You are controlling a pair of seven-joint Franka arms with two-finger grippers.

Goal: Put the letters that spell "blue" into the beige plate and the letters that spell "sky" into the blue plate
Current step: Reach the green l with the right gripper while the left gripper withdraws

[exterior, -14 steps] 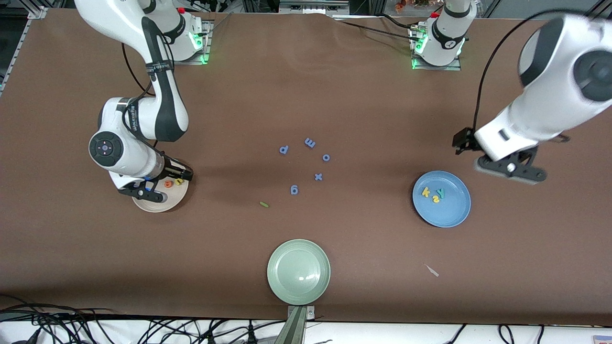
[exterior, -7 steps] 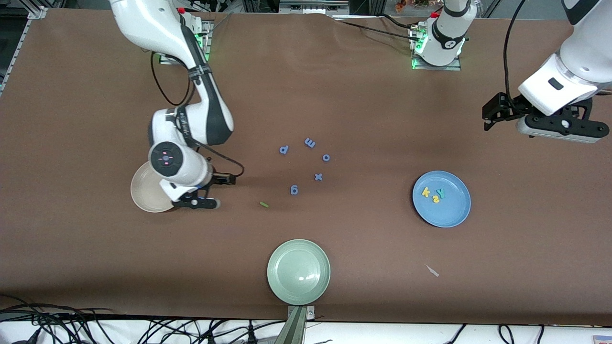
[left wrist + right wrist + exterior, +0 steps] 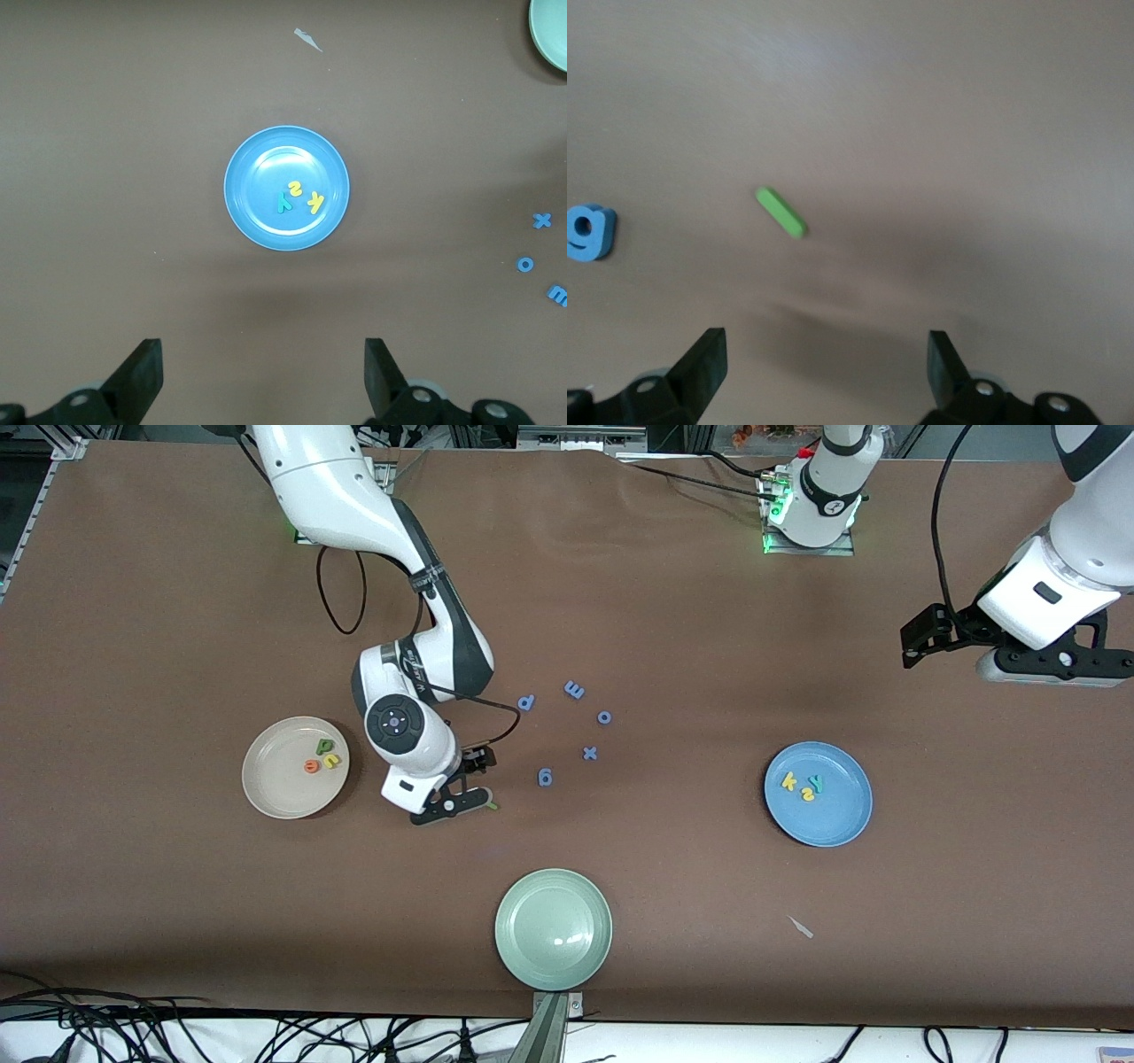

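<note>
Green l (image 3: 490, 805) lies mid-tabletop, last "blue" letter outside the beige plate (image 3: 270, 797); your right gripper (image 3: 461, 802) hangs over it, jaws wide, empty. Left gripper (image 3: 1045, 664) waits open, empty, near the tabletop's edge at the left arm's end, since the blue plate (image 3: 833, 824) has s, k, y.

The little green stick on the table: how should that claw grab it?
Probably from straight above, the open right gripper closing across the narrow width of the green l at its middle. It lies flat on the table, so only its long edges offer a hold.

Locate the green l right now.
The green l lies on the table under the open right gripper, beside the blue g.
</note>
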